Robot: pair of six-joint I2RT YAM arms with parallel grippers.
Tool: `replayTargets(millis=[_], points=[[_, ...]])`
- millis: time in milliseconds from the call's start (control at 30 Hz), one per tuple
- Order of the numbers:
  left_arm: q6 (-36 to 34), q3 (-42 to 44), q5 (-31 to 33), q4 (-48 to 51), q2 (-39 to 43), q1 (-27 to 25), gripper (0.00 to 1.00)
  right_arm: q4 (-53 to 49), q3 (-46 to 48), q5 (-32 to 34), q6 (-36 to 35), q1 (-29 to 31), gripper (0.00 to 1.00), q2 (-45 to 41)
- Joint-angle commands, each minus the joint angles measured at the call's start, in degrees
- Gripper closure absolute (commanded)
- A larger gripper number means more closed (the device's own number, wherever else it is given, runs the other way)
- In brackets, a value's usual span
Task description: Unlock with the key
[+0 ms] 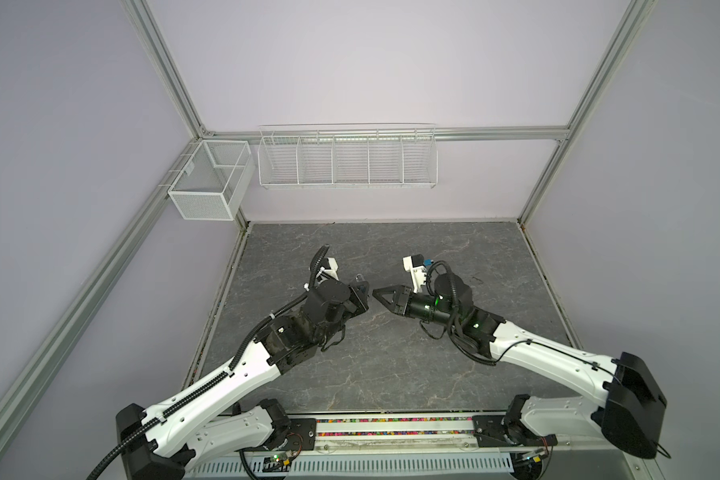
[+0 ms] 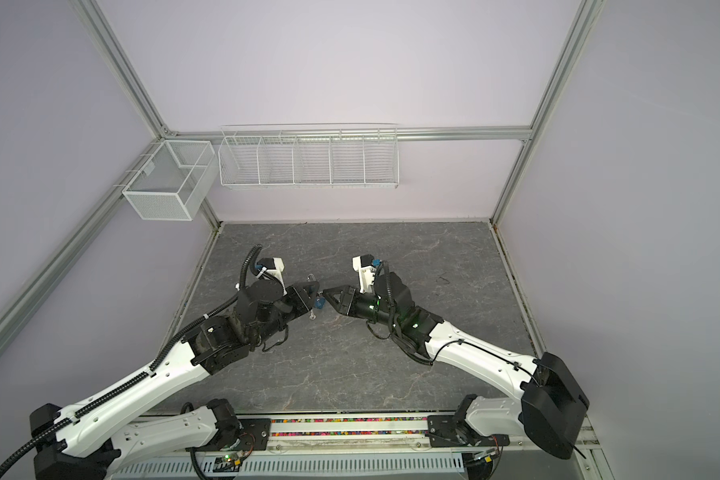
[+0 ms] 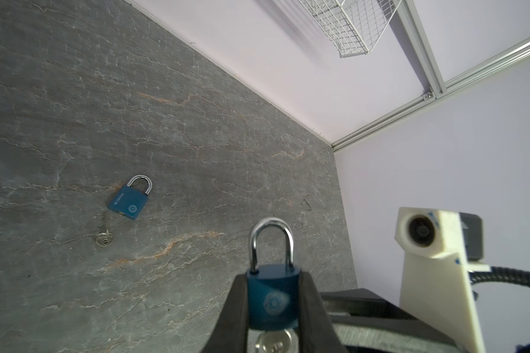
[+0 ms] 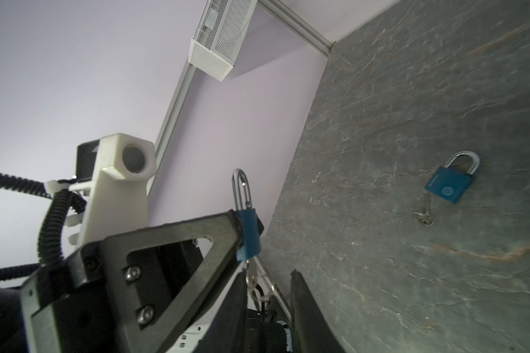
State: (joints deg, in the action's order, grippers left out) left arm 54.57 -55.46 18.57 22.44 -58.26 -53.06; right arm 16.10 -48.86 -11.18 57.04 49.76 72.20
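Note:
My left gripper [image 3: 273,276] is shut on a blue padlock [image 3: 273,296] and holds it above the table; the steel shackle [image 2: 310,277] points away from the jaws. A silver key [image 3: 276,342] sticks out of the padlock's underside. In the right wrist view that key [image 4: 251,275] hangs between the fingers of my right gripper [image 4: 267,271], whose jaws stand apart, with the key close to one finger. The two grippers [image 1: 364,286] [image 1: 376,292] meet tip to tip mid-table. A second blue padlock [image 4: 450,183] with its own key [image 4: 426,218] lies flat on the table below them.
The grey stone table [image 1: 391,365] is walled on three sides. A white wire rack [image 1: 348,160] and a mesh box [image 1: 208,183] hang on the walls at the back. Each arm's white wrist camera mount [image 1: 412,266] sticks out near the grippers.

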Motion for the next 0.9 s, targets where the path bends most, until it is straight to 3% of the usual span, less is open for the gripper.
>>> replayTargets(millis=[0,100,200,467,633,733,867], points=[[-6.42,-0.17,0.84,1.44,0.97,-0.21,1.00,-8.65,-0.89,4.32,-5.86,-0.01,0.62,-4.30],[-12.04,1.81,0.20,-0.38,1.18,-0.20,1.00,-14.33,-0.88,6.84,-8.68,0.05,0.51,-7.13],[-19.38,5.57,-4.47,-6.19,1.68,-0.20,1.00,-18.92,-0.88,9.02,-10.53,-0.22,0.42,-9.44],[-30.16,15.00,-7.80,-20.83,1.81,-1.16,1.00,-32.78,-4.45,14.11,-16.14,-1.01,0.17,-13.67],[-40.57,17.37,-4.60,-27.58,-1.75,-6.57,1.00,-39.32,-7.44,10.81,-19.47,-3.01,0.08,-13.58],[-43.43,19.30,-5.57,-33.71,-3.99,-7.94,1.00,-39.05,-8.24,3.86,-22.19,-5.25,0.02,-13.46],[-44.44,22.11,-6.90,-41.68,-6.03,-7.94,1.00,-46.67,-12.92,5.60,-25.32,-6.28,0.01,-11.39]])
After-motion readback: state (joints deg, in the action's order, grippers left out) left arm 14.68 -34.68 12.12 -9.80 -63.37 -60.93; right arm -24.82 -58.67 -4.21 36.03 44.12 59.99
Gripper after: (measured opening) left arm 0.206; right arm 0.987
